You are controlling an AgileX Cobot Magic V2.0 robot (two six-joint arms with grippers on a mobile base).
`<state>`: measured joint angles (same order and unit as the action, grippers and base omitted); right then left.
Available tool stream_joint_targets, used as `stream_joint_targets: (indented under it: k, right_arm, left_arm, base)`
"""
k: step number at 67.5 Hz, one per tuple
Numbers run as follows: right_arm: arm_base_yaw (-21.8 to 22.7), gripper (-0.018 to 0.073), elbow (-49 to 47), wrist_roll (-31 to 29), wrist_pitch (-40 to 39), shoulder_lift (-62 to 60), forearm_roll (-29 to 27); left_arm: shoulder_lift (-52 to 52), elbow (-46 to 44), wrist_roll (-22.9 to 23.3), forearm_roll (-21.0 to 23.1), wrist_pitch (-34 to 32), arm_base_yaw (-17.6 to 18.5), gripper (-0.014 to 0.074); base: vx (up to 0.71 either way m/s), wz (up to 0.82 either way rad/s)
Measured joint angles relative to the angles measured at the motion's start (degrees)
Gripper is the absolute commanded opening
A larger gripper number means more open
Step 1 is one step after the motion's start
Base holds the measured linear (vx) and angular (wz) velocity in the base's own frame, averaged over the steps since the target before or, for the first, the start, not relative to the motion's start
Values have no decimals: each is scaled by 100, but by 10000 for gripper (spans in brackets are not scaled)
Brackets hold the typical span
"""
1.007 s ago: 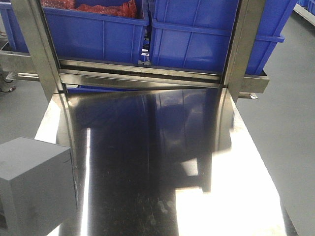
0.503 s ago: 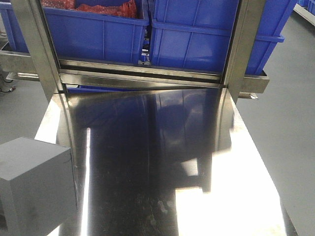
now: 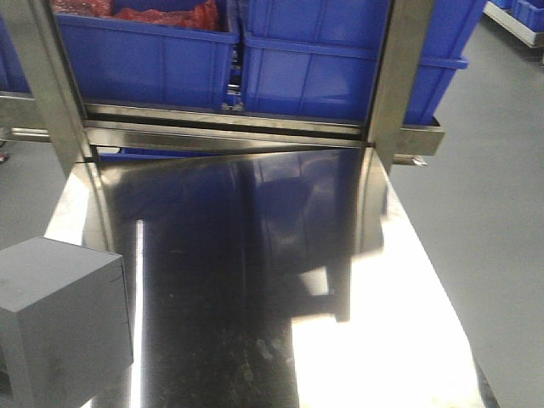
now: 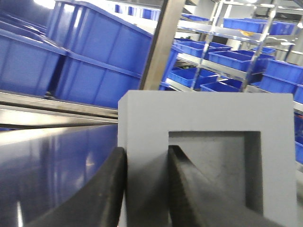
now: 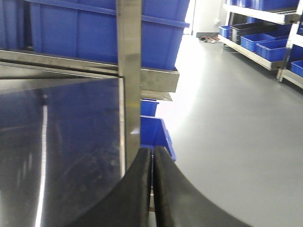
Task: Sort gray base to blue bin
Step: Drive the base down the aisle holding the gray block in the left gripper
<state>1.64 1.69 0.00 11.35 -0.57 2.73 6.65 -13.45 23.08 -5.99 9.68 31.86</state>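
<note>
Gray base [image 3: 64, 319], one: matte gray cube-like block at the front-left corner of the table [image 3: 255, 280], overlapping its left edge; whether it touches the steel cannot be told; the left wrist view shows a shallow square recess [image 4: 213, 170] in one face.
Left gripper [image 4: 146, 158], one: two black curved fingers [image 4: 111, 189] pinching the base's wall, one on the outer side, the other inside the recess.
Table, one: flat polished stainless steel, mirror-bright, reflecting the crates.
Uprights, two: brushed steel posts, left upright [image 3: 51, 93] and right upright [image 3: 395, 76], standing at the table's far corners; a steel cross rail [image 3: 229, 127] joins them.
Ribbed blue crates, at least three, one at left and a stack of two at right, above the rail behind the far edge: left crate [image 3: 144, 64] holds crumpled red material [image 3: 170, 13]; right crates [image 3: 340, 72], contents hidden.
Right gripper [image 5: 152, 153], one: black fingers pressed together, nothing between them, near the table's right edge; smooth gray floor [image 5: 227, 142] beyond.
Small blue crates [image 5: 154, 130] sit low past that edge; count unclear.
</note>
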Motion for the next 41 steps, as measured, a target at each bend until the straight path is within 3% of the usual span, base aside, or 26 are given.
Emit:
stream_joint_targets:
  k: [19,41]
  right_arm:
    - [0,-5,0,0,0,0,0]
    - [0,-5,0,0,0,0,0]
  left_arm:
    - [-6,0,0,0,0,0,-7]
    - [-18,0,0,-2,0,0,-7]
  base:
    - [-7,-41]
    - [-6,-73]
